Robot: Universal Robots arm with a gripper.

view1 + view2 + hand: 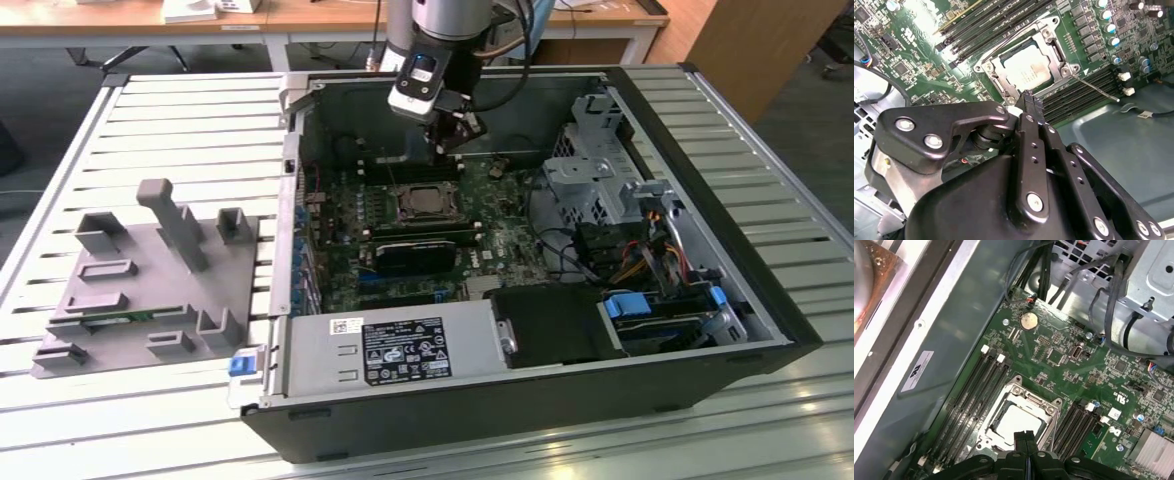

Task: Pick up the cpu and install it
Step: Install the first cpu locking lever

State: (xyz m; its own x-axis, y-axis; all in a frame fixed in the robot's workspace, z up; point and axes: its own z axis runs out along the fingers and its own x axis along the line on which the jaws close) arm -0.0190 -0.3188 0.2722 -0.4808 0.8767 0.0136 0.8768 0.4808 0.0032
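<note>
I see the cpu lying in the motherboard socket. The gripper hangs just above the socket's edge. Its fingers are pressed together, holding nothing.

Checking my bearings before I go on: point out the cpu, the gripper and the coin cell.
cpu (pixel 1016 422), first wrist view, middle of its metal top.
gripper (pixel 1025 436), first wrist view, between its closed fingertips.
coin cell (pixel 1029 320), first wrist view, centre of its face.

Exterior view overlooks the case; both wrist views peer closely past the claw at its socket.
</note>
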